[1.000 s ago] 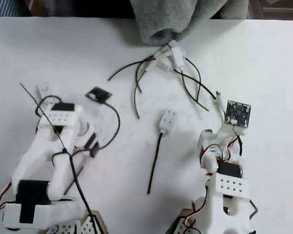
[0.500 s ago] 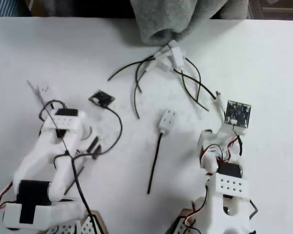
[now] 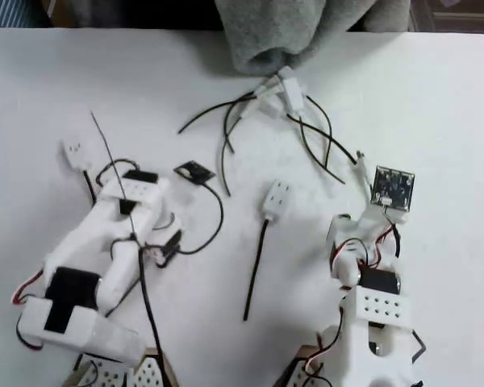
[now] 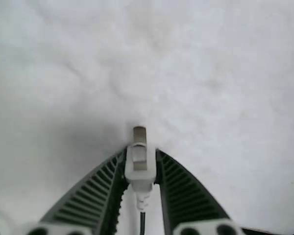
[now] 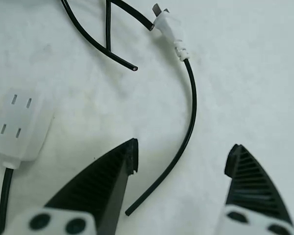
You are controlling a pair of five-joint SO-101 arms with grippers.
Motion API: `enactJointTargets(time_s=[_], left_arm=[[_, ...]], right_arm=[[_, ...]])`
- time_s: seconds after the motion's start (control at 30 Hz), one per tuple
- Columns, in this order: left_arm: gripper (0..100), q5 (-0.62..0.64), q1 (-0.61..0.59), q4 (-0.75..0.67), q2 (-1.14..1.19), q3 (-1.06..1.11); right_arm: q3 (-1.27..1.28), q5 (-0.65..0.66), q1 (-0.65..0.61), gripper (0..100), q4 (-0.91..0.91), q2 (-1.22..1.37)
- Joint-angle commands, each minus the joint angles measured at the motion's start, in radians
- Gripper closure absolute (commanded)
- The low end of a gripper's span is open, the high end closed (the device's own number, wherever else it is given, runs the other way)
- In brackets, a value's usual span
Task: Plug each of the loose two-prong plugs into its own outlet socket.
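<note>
Left gripper (image 4: 140,152): fingers (image 4: 108,182) are clamped on a white two-prong plug (image 4: 139,164). The metal prong is pointed forward just above the white worktop (image 4: 220,73), and the plug's black cord is trailed back between the fingers.

Right gripper (image 5: 183,152): fingers (image 5: 110,174) are spread wide above the worktop. A black cord (image 5: 188,122) is seen between them, ending in a loose white plug (image 5: 165,23) farther out. A white outlet block (image 5: 19,125) is seen near one finger.

In the high view this outlet block lies mid-worktop between the arms. A tangle of plugs and cords (image 3: 278,93) lies at the far side, well apart.
</note>
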Motion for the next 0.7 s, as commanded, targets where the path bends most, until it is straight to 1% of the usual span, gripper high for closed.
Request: enactJointTargets(time_s=[0.0,0.1,0.2,0.3,0.37,0.47,0.67], left_arm=[[98,0.011,0.007,0.034,0.024,-0.021],[98,0.02,0.008,0.032,-0.071,-0.02],[98,0.068,0.008,0.032,-0.239,0.005],[97,0.069,0.016,0.028,-0.378,0.08],[94,0.068,0.007,0.026,-0.441,0.138],[87,0.066,0.007,0.011,-0.496,0.219],[87,0.068,0.007,-0.121,-0.521,0.321]], right_arm=[[-0.005,0.009,-0.008,71.5,-0.013,-0.013],[-0.005,0.009,-0.008,71.5,-0.013,-0.013],[-0.005,0.011,-0.008,71.5,-0.013,-0.013],[-0.005,0.011,-0.007,71.5,-0.013,-0.013],[-0.005,0.011,-0.007,71.5,-0.013,-0.013],[-0.005,0.011,-0.008,71.5,-0.013,-0.013],[-0.003,0.012,-0.007,71.5,-0.012,-0.013]])
